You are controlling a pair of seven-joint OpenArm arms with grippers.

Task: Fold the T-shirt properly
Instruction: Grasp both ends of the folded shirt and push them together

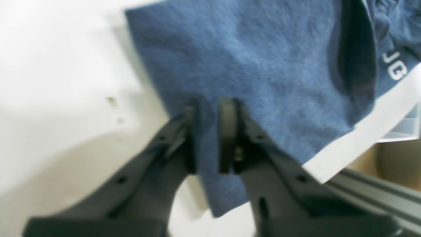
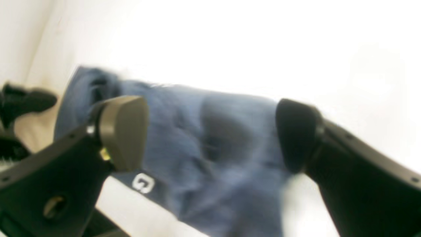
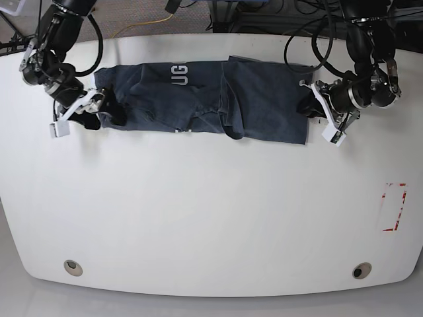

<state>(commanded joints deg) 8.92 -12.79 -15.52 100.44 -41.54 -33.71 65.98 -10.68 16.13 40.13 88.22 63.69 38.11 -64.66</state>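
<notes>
Across white table (image 3: 211,218), T-shirt (image 3: 264,99) stretches sideways between both arms.

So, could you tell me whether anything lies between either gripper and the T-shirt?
Nothing visible does. The left gripper is already shut on an edge of the T-shirt. The right gripper is open, right over the cloth at the opposite end.

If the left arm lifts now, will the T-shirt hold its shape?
Probably not. The T-shirt lies creased and partly folded, so it will likely droop. The left gripper pinches only an edge, and the right gripper is open, so its far end would likely drag.
</notes>
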